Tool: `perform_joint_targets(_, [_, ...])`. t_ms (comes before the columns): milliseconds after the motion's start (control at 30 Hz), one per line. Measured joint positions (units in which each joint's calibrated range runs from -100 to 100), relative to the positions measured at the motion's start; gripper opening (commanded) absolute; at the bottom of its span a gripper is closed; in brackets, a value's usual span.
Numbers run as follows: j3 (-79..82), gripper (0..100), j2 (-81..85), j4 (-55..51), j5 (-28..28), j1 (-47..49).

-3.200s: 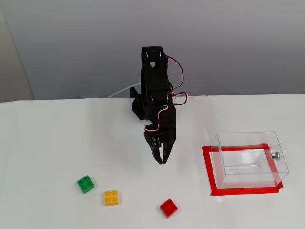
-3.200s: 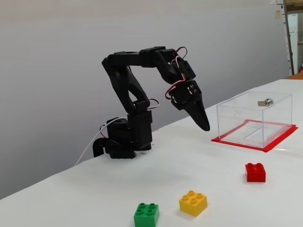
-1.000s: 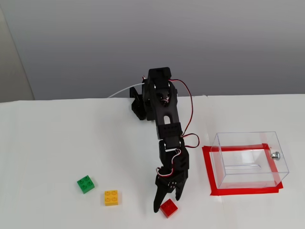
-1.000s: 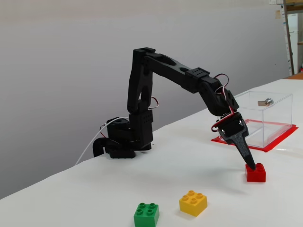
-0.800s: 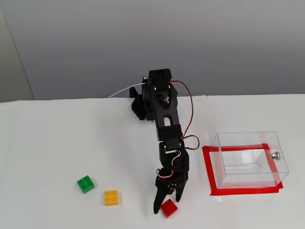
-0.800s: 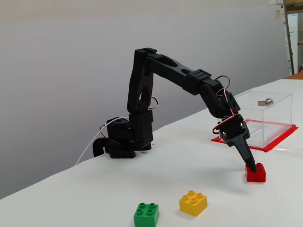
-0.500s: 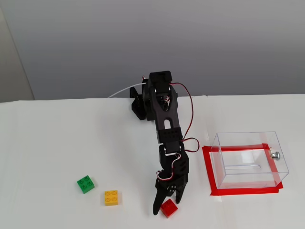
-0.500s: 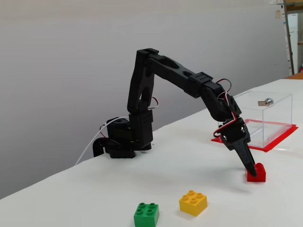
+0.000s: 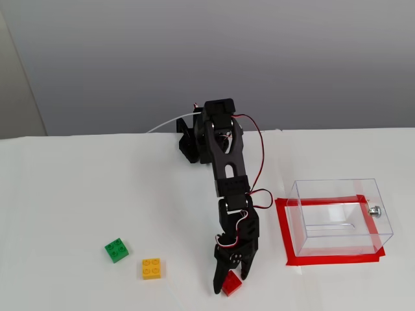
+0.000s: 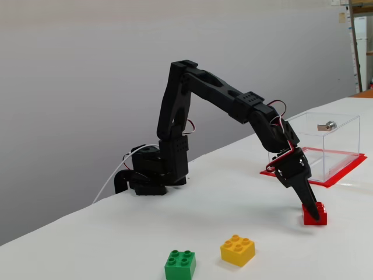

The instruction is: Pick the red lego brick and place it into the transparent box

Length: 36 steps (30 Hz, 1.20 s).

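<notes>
Arm reaches far out from its base, tool [image 9: 229, 283] pitched steeply down at the red lego brick [image 9: 231, 284], fingers spread and straddling it. In the higher fixed view one finger is left of the brick and the other comes over its top right part; contact can't be confirmed, so the tool reads as open, not yet clamped. In the lower side fixed view the tool [image 10: 313, 214] tip overlaps the red lego brick [image 10: 318, 216] and hides its left part.

Steep approach likely because the brick sits low on the white counter [image 9: 78, 214] near the front edge, so coming from above puts a finger on each side.

The brick is on the counter, not lifted, well apart from the transparent box [image 9: 338, 216], which sits to the right on a red tape outline [image 9: 285, 240], probably marking its spot. Box looks empty, silver knob [image 9: 374, 209] on its right wall.

Brick is square, so no real long axis; studs up, turned diagonal to the counter edge with a corner toward the camera. Fingers may meet corners, not flat faces; slip risk.

Green brick [image 9: 117, 250] and yellow brick [image 9: 151, 268] lie left, clear of the tool.
</notes>
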<state>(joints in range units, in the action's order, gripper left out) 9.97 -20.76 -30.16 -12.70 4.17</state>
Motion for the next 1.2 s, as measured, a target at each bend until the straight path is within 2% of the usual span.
perform_joint_targets(567, [0.0, 29, 0.0, 0.0, 0.0, -0.11])
perform_joint_targets(733, [0.0, 24, 0.0, -0.17, 0.0, -0.11])
perform_joint_targets(1200, [0.0, 23, 0.0, -0.17, 0.0, -0.11])
